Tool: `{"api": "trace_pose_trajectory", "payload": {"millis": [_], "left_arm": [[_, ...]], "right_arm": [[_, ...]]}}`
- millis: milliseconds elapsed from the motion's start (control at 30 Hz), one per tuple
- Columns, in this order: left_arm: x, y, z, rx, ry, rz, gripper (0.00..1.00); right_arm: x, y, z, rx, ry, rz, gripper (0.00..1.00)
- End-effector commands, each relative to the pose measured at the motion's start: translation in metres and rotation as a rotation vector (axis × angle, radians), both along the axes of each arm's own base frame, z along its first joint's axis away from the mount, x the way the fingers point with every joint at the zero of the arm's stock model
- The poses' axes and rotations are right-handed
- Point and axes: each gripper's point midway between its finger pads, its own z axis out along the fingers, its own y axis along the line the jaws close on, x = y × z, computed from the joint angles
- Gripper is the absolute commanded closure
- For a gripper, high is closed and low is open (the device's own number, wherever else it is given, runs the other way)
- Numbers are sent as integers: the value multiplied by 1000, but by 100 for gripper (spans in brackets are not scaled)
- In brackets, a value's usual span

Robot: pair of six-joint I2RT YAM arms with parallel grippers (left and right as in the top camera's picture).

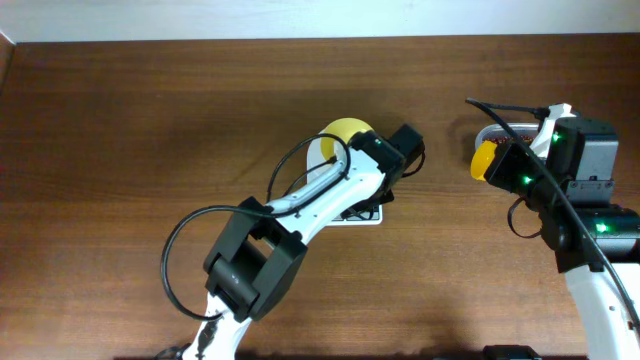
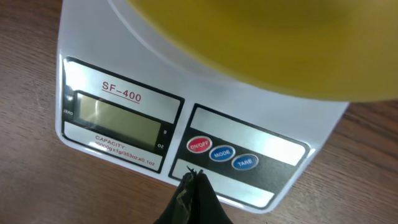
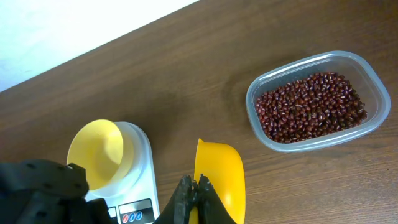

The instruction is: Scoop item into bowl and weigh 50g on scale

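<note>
Barely started: empty bowl (image 3: pixel 99 152) on the scale (image 2: pixel 124 62), display (image 2: pixel 118 121) blank, beans (image 3: pixel 311 106) all in the tub (image 3: pixel 380 118) well off the scale; right jaws clamp the empty scoop (image 3: pixel 219 174), left jaws shut on nothing at the scale's buttons (image 2: pixel 222 154).

Your left arm (image 1: pixel 300 205) reaches from the near left side diagonally up toward the middle. Its black elbow block sits low and its white forearm is stretched out ahead, with the wrist bent downward at the far end. Your left hand (image 2: pixel 194 182) is closed and empty, and its dark fingertips (image 2: pixel 186 193) meet in a single point. Your right arm (image 1: pixel 600 290) rises along the right side, with green lights glowing on its joints, and the wrist is turned in toward the left. Your right hand (image 3: pixel 196 185) is clamped, with its fingers (image 3: pixel 185 198) pressed tight on the handle end of a yellow scoop (image 3: pixel 219 174).
</note>
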Motion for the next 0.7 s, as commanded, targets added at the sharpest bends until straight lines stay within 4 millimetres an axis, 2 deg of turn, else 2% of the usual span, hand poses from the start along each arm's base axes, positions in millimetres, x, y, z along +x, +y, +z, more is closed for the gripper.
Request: {"api": "trace_pose_trajectory", "payload": {"millis": [0, 200, 333, 667], "left_arm": [[-1, 3, -11, 33, 7, 14, 100], [-1, 4, -12, 35, 9, 14, 100], [-4, 12, -18, 64, 1, 63, 100], [0, 7, -24, 42, -20, 61, 100]], "right_arm": [[1, -4, 10, -18, -26, -9, 96], [-2, -4, 7, -18, -9, -9, 96], [-2, -4, 7, -18, -10, -9, 96], [-2, -4, 7, -16, -12, -10, 96]]}}
